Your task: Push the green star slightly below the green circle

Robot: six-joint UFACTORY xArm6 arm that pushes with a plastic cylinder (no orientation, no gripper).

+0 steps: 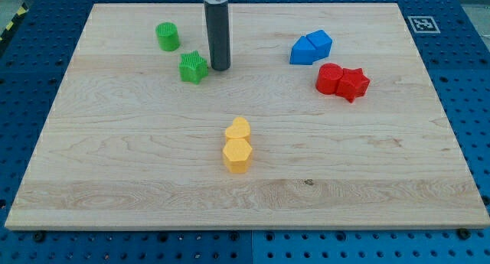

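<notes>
The green star (pixel 194 67) lies on the wooden board, toward the view's upper left. The green circle (pixel 168 37), a short cylinder, stands above it and a little to its left, with a gap between them. My tip (pixel 220 67) rests on the board just to the right of the green star, close to its right edge or touching it.
Two blue blocks (pixel 311 48) sit together at the upper right. A red circle (pixel 330 79) and a red star (pixel 354 83) touch each other below them. Two yellow blocks (pixel 237 145) sit together near the board's middle. The wooden board (pixel 115 164) lies on a blue perforated table.
</notes>
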